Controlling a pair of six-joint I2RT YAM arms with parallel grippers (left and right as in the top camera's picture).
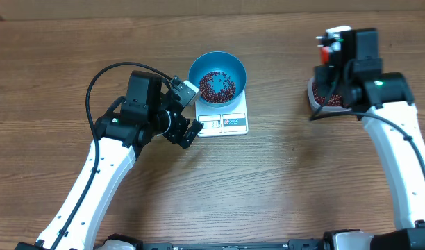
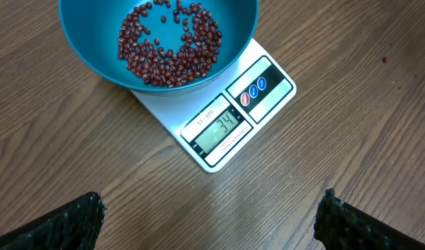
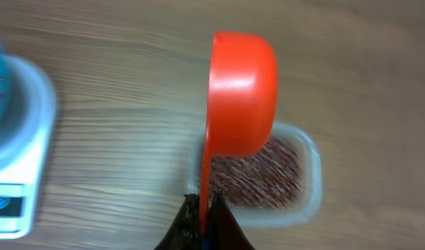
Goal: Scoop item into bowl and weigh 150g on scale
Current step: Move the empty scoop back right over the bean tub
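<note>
34 on scale (image 2: pixel 223 121) from left wrist, orange scoop (image 3: pixel 240 90) from right wrist

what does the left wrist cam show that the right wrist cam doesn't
Only the left wrist view: the scale's display reading 34, the beans lying in the blue bowl on it, and the open left hand.
Only the right wrist view: the right hand shut on an orange scoop, over a clear tub of more beans.
Both: the scale and the bowl, though only as a blurred edge in the right wrist view, on the wooden table.
</note>
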